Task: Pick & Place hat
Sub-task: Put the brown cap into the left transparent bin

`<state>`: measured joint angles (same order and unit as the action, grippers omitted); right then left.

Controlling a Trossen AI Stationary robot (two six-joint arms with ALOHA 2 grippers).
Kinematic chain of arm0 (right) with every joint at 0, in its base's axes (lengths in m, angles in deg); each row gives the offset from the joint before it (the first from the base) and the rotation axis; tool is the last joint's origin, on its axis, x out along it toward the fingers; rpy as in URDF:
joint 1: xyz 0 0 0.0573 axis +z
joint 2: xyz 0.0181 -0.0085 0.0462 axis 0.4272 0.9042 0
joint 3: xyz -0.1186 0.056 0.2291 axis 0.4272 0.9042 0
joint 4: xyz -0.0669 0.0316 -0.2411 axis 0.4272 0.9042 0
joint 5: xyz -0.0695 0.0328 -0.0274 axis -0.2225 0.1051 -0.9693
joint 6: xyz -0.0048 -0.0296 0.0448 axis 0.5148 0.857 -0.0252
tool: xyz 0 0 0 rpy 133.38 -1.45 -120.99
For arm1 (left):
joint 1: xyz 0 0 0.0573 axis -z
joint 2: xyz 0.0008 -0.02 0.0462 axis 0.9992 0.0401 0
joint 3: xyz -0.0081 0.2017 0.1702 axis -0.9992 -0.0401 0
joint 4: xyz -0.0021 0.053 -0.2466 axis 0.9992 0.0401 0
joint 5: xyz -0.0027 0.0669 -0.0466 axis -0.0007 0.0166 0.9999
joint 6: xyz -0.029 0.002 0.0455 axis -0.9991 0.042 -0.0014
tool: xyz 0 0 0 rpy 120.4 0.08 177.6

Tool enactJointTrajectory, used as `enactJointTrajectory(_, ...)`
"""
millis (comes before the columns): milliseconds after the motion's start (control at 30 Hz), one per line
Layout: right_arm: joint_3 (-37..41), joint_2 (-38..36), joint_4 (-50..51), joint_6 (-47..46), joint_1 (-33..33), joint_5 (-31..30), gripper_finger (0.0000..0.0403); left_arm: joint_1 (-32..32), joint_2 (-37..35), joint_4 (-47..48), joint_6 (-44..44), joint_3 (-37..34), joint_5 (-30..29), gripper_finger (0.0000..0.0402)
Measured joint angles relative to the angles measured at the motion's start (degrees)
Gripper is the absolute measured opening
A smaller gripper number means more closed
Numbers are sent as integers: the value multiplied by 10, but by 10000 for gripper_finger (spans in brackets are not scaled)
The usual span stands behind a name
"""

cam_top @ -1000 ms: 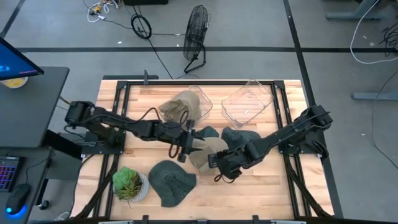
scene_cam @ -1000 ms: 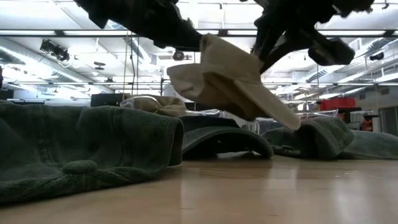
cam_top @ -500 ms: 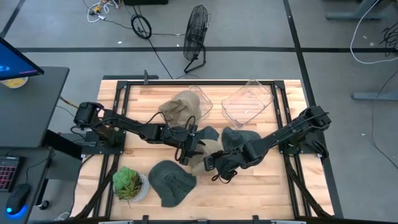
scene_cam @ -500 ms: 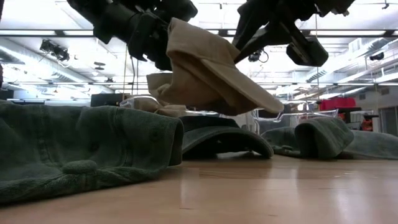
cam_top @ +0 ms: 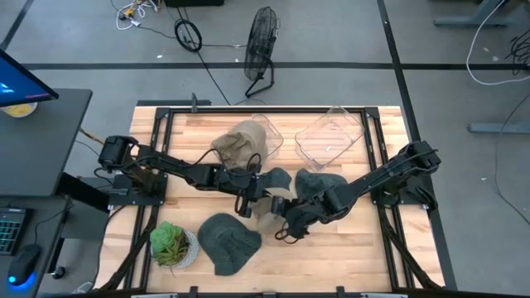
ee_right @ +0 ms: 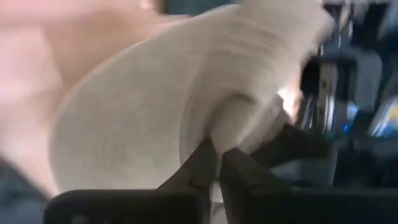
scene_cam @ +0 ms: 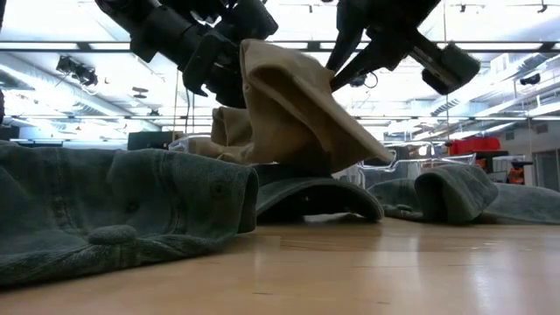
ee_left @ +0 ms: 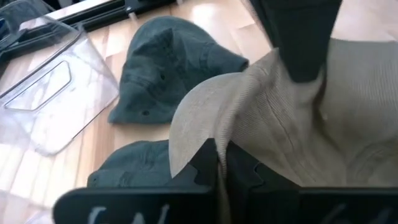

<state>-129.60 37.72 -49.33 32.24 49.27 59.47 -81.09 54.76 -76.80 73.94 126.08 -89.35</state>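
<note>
A beige hat [cam_top: 270,207] hangs over the table's middle between my two grippers, and the low view shows it [scene_cam: 289,114] draped steeply. My left gripper [cam_top: 255,197] is shut on its left side. My right gripper [cam_top: 286,222] is shut on its right, nearer side. Below and behind it a dark green hat [scene_cam: 315,188] lies on the table. I cannot tell whether the beige hat's lower edge touches it. My left gripper pinches a fold of the beige hat [ee_left: 227,134] next to the rounded brim flap [ee_left: 193,118]. Its fingers come from the table's left. The hat hangs below and beyond them. My right gripper pinches a raised fold of the beige hat [ee_right: 221,124] at the edge of the wide brim surface [ee_right: 137,118]. It comes from the table's right. The cloth sags between the two holds.
Another beige hat [cam_top: 240,142] sits in a clear bin at the far middle, and a second clear bin [cam_top: 330,136] stands to its right. Dark green hats lie at the near left [cam_top: 228,240] and centre right [cam_top: 321,182]. A potted plant [cam_top: 172,244] stands near left.
My left gripper has moved a little toward the hat and shut on its left side. My right gripper has shifted slightly toward the table's left with the hat. The hat, which jutted out toward the right, now hangs steeper and lower.
</note>
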Motion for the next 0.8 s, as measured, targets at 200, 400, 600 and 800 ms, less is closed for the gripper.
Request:
enactJointTrajectory(200, 0, -1, 18, -183, 2, 2, 68, 0, -1, -17, -23, 0, -20, 6)
enactJointTrajectory(400, 0, -3, 82, -318, 27, -105, 117, 9, -43, -10, -16, 0, -138, 8)
enactJointTrajectory(600, 0, -3, 204, -497, 57, -219, 146, 4, -130, 42, 22, 0, -261, 7)
enactJointTrajectory(800, 0, -3, 284, -681, 62, -220, 151, -56, -210, 93, 98, 0, -296, 6)
